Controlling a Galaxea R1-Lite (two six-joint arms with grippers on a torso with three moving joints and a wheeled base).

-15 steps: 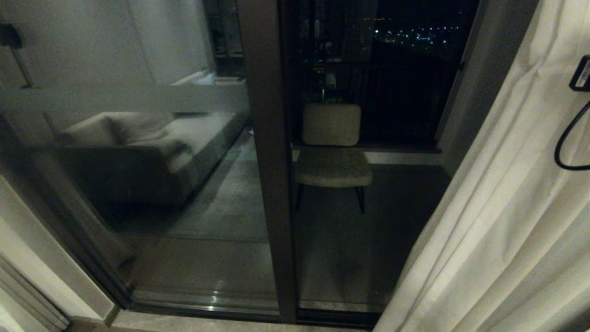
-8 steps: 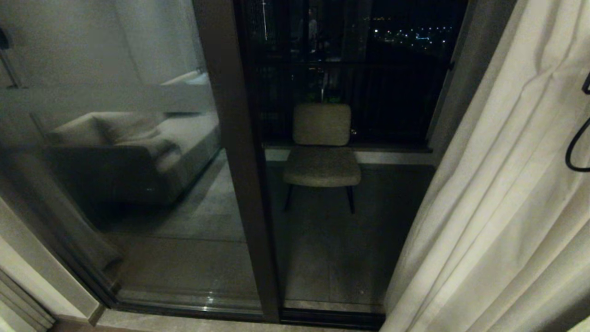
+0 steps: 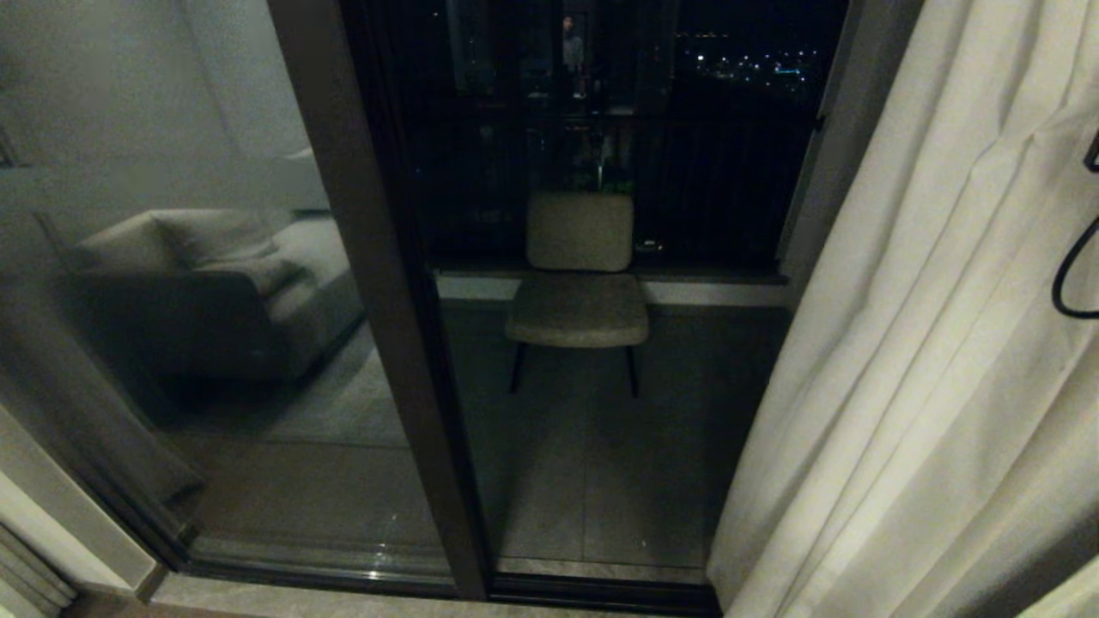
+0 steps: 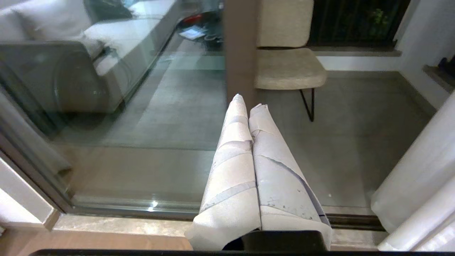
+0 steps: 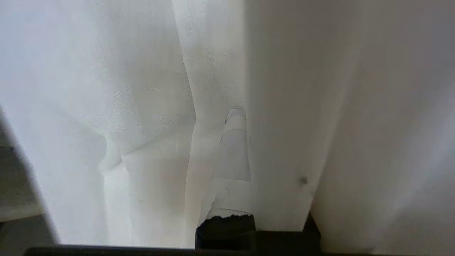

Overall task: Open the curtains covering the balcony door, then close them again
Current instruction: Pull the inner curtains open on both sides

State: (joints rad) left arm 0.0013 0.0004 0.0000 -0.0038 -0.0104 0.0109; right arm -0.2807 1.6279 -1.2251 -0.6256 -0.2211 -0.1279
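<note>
The curtains hang bunched in cream pleats at the right of the head view, leaving the balcony door with its dark frame and glass uncovered. My right gripper is buried in the curtains, shut on a fold. One taped finger shows; fabric covers the other. Only that arm's black cable shows in the head view. My left gripper is shut and empty, pointing toward the door's upright post, with the curtains' hem to one side.
A beige chair stands on the balcony behind the glass. The left pane reflects a sofa. The door's bottom track runs along the floor, and a wall corner stands at the lower left.
The whole head view has shifted: door post and chair now sit further left, so the camera has moved. The black part of the right arm has slid nearly out at the right edge.
</note>
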